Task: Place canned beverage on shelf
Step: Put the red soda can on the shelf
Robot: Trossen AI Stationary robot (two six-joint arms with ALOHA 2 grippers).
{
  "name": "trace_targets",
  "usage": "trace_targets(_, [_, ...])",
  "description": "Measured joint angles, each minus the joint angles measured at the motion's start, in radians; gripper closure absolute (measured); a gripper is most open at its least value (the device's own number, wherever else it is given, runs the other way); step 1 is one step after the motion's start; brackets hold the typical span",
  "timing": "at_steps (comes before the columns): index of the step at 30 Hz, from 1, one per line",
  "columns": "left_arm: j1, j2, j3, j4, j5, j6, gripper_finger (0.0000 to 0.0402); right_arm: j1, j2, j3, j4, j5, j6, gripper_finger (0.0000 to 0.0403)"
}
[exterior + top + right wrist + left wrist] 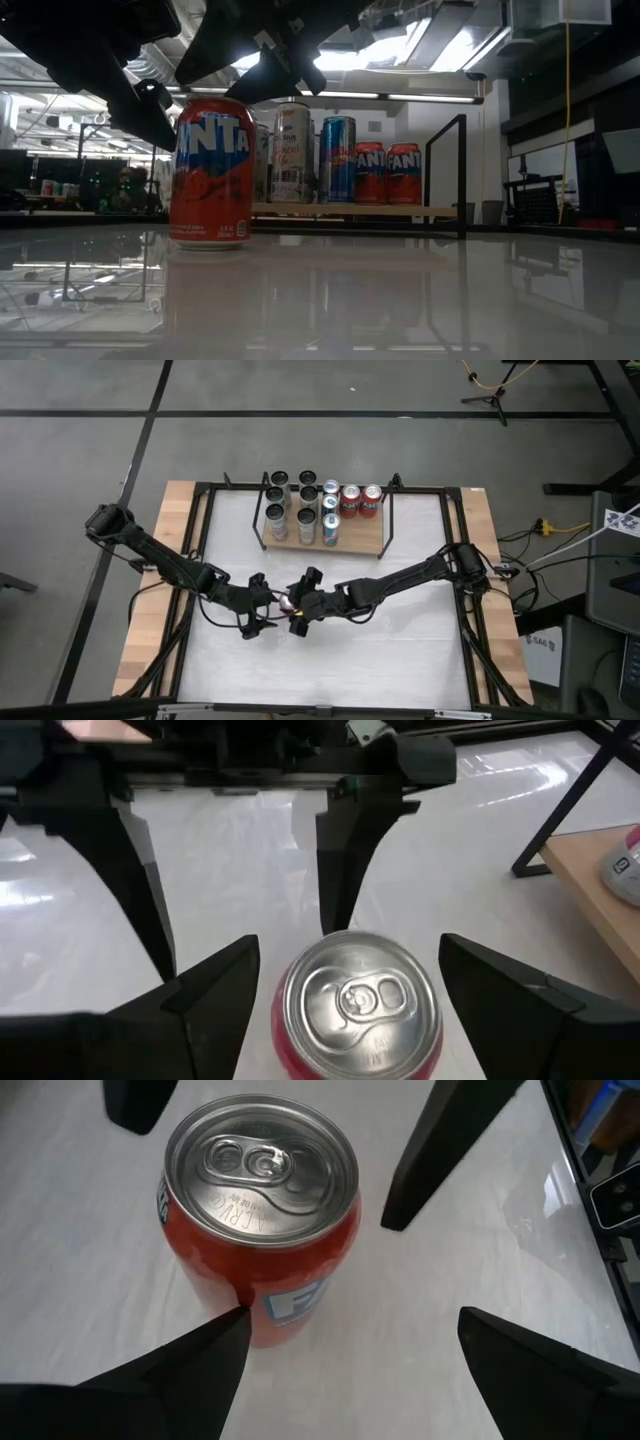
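A red Fanta can (212,175) stands upright on its base on the white tabletop (400,650), near the middle. My right gripper (350,942) is open, with a finger on either side of the can (362,1005) and a small gap at each. My left gripper (350,1318) faces it from the table's left and is also open. The can (260,1210) sits close to one of its fingers. The shelf (360,546), a light-wood board with black rod uprights, stands at the far side and carries several cans. My left gripper has one fingertip (225,1340) right beside the can's upper side wall. I cannot tell whether it touches. The other finger stands well clear of the can.
On the shelf, dark cans (277,515) and blue cans (330,528) stand at the left and middle, and red cans (360,501) at the far right. Black frame rails (455,550) run along the table's sides. Bare tabletop lies between the can and the shelf.
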Motion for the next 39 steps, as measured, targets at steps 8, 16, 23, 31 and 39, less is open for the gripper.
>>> trace_targets(8, [-0.001, 0.000, 0.000, 0.002, 0.000, 0.000, 0.0052, 0.000, 0.030, 0.001, 0.018, -0.011, 0.024, 0.0100])
trace_targets(16, [0.000, 0.000, 0.000, 0.004, 0.000, 0.000, 0.0052, 0.000, 0.050, 0.000, 0.019, 0.000, 0.030, 0.0100])
trace_targets(23, [0.000, 0.000, 0.000, 0.003, 0.000, 0.001, 0.0052, 0.000, 0.050, 0.001, 0.010, -0.010, 0.030, 0.0100])
trace_targets(31, [0.000, 0.000, 0.001, 0.003, 0.004, 0.002, 0.0052, -0.001, 0.050, 0.002, 0.000, -0.054, 0.028, 0.0100])
trace_targets(39, [0.000, 0.000, 0.000, 0.002, 0.004, 0.002, 0.0052, -0.001, 0.049, 0.003, -0.013, -0.113, 0.028, 0.0100])
